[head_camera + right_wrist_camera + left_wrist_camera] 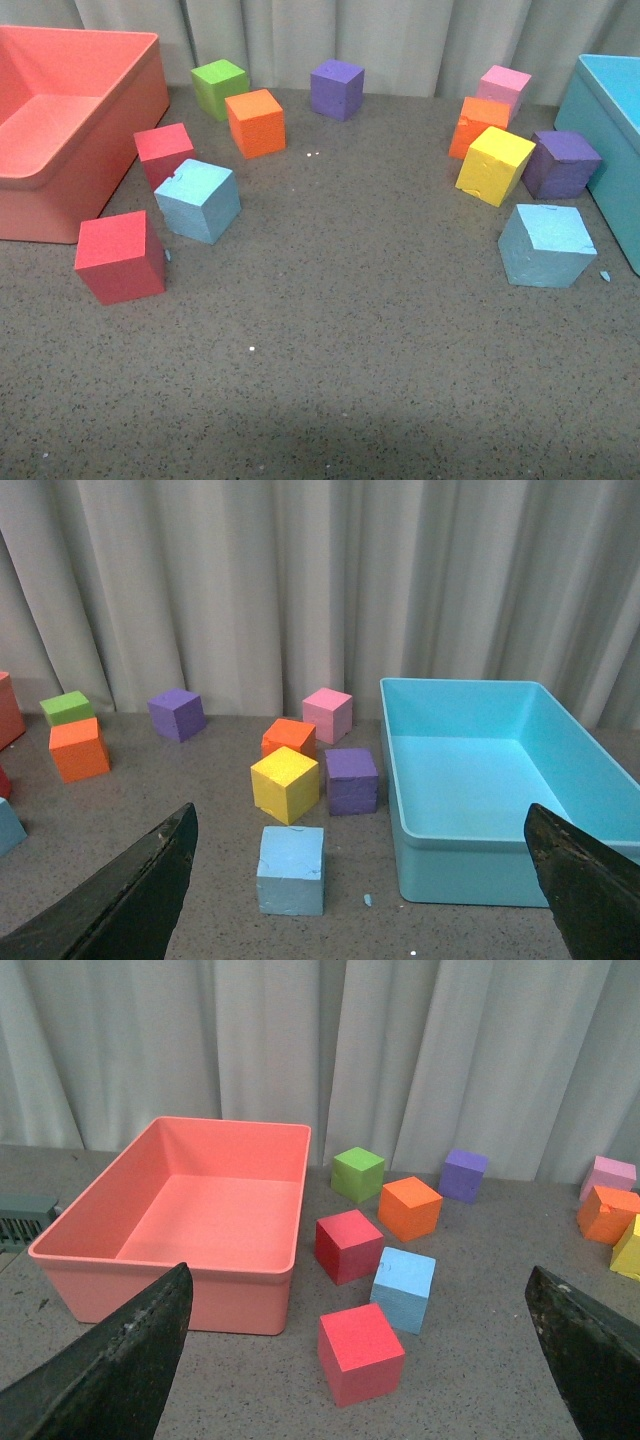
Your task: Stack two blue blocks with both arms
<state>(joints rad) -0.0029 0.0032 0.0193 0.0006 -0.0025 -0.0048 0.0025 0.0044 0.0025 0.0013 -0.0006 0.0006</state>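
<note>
Nothing is gripped yet, so I'd judge this the opening reach. The left claw [356, 1270] and the right claw [360, 807] both stand wide apart and empty. On the grey speckled bench [330, 380], the left sky-blue foam cube [198, 200] sits near the salmon-pink plastic bin [90, 200]. The right sky-blue foam cube [547, 245] sits near the teal plastic bin [610, 130]. Being cubes, neither has a long axis, and only the left one sits turned, a vertical edge towards the robot. Each arm probably needs to square up and come down on its own cube.

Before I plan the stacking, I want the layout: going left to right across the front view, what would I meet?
Salmon bin → near red cube → left blue block → left orange cube → back purple cube → yellow cube → right blue block → teal bin. Overlapping cubes left out.
</note>
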